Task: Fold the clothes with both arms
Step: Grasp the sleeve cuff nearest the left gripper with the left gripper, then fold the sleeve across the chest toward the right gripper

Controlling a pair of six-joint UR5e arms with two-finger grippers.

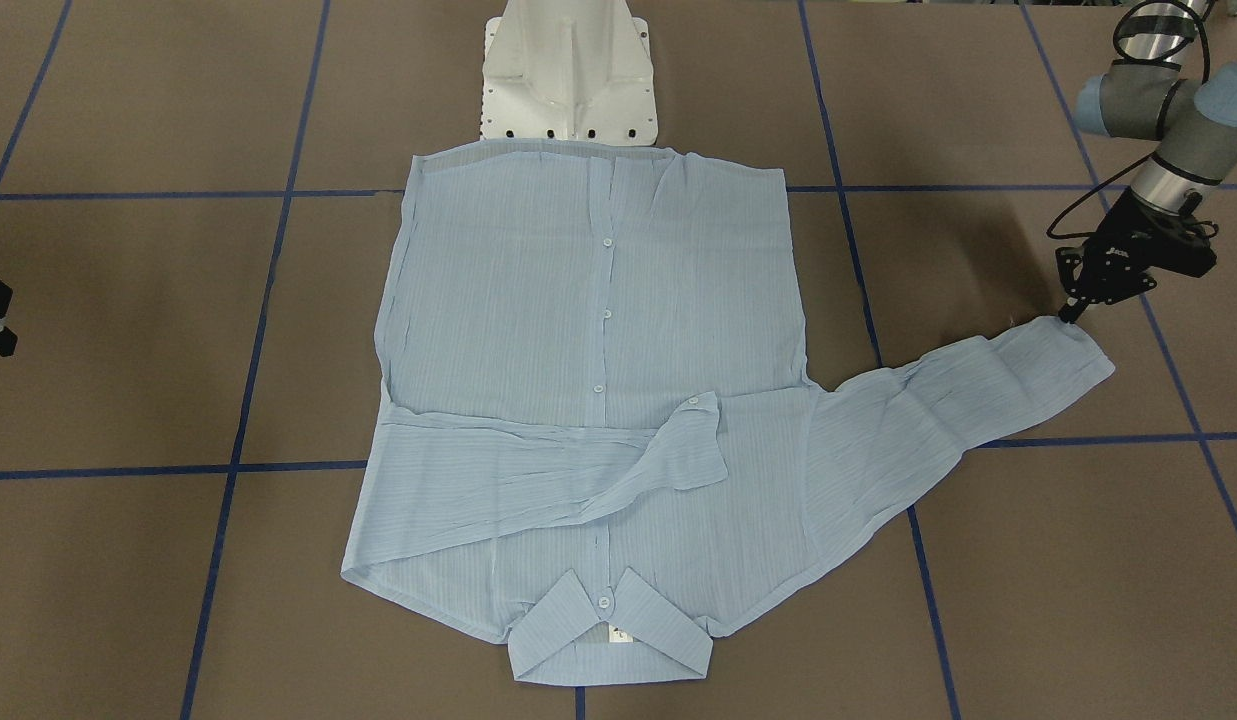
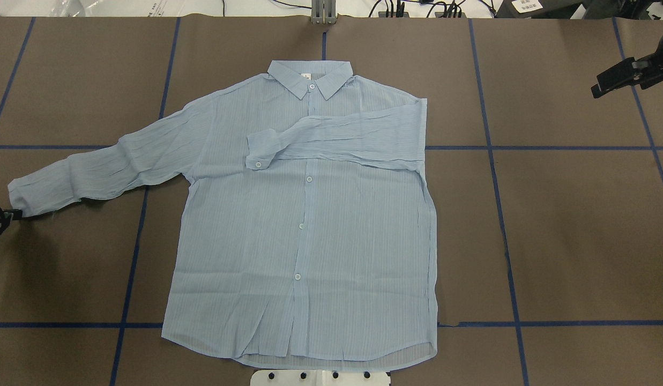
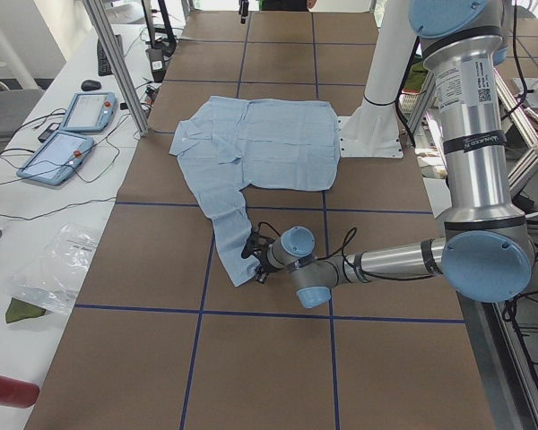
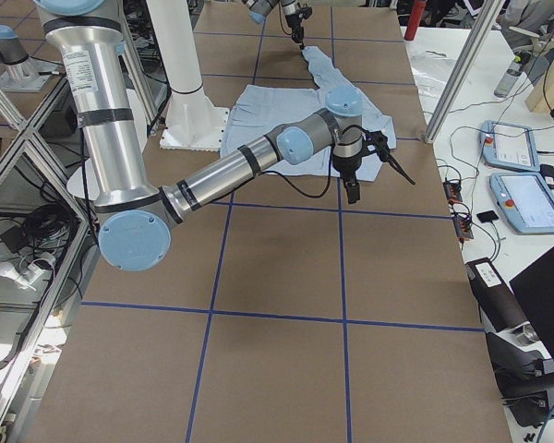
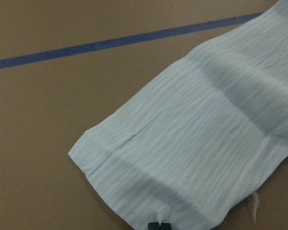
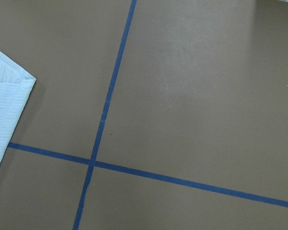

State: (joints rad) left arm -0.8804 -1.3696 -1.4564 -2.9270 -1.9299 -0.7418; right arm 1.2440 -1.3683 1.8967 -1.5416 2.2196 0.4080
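Left gripper (image 1: 1068, 316) sits at the far end of the outstretched sleeve (image 2: 95, 171). In the left wrist view its black tips look pressed together on the very corner of the cuff (image 5: 134, 163), so it is pinching only the hem edge. The light blue finely striped button-up shirt (image 2: 310, 230) lies flat and front up in the middle of the brown table (image 2: 567, 225), with its collar (image 2: 310, 78) away from the robot base. Risk 1: the bite is shallow and the cloth is thin, so a quick lift could slide the cuff out of the pinch and drop the sleeve short. Risk 2: the sleeve is creased and nothing pins the body down. A low drag across the chest could tug the shoulder, skew the whole shirt and bunch the cloth instead of folding it. Risk 3: the other sleeve (image 2: 352, 139) already lies folded across the chest, and a sweep over it could catch its loose cuff and undo it. Right gripper (image 2: 604, 86) hangs well apart at the table's right side with jaws spread, holding nothing, so it is not placed to steady the shirt.
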